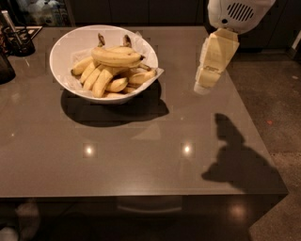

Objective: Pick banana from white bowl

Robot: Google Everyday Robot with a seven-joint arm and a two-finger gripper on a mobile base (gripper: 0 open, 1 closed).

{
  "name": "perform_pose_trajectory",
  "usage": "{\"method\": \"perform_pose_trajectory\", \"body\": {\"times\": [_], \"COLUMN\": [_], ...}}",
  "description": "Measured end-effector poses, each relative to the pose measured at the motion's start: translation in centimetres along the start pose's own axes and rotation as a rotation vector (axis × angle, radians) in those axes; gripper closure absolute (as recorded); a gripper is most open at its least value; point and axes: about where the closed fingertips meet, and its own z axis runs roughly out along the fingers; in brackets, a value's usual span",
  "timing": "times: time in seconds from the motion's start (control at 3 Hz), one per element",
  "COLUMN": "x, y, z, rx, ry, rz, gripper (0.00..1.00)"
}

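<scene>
The banana (116, 56), thick and yellow with a dark stem, lies across the top of a pile of slimmer bananas (101, 80) in the white bowl (60, 49). The bowl stands at the far left part of the grey table (141, 141). My gripper (207, 82), cream-coloured and pointing down, hangs above the table's far right part, well to the right of the bowl and touching nothing. The white arm housing (237, 14) is above it.
A dark holder with utensils (16, 40) and a dark object (4, 66) stand at the table's far left edge. The gripper's shadow (235, 155) falls on the table's right side. Floor (277, 103) lies beyond the right edge.
</scene>
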Motion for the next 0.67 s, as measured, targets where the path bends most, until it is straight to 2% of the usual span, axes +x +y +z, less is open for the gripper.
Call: {"method": "perform_pose_trajectory", "body": {"times": [0.33, 0.67], "x": [0.0, -2.1], "y": [0.0, -0.7], "z": [0.0, 0.0], "rx": [0.000, 0.007], "ry": [0.000, -0.041], "rz": [0.000, 0.019], "gripper": [0.00, 0.00]}}
